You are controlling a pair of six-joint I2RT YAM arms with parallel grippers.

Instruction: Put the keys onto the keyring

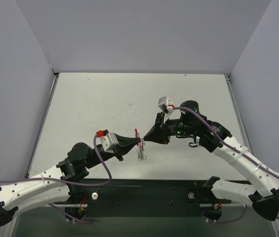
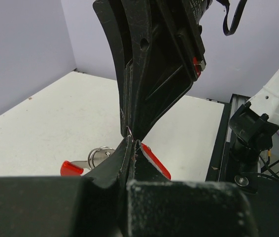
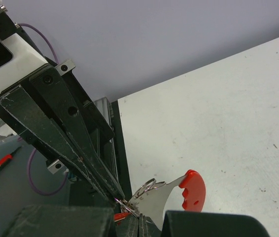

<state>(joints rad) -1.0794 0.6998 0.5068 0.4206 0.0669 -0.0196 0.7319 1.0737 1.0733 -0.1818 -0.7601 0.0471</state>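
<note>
We see the left hand and the right hand meeting tip to tip above the bench. Both are pressed together and pinch the thin wire keyring. The keys, silver with a red head, touch the keyring just beside the tips.

White table, matte, faintly speckled

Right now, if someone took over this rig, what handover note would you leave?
Left gripper: shut. Right gripper: shut. Their tips meet above the table; which piece each grips is hidden.
Keys, silver with red heads, and the silver keyring hang at that meeting point, off the table.
Done: both lifted.
Left: threading; whether any key is already on the keyring cannot be told.
</note>
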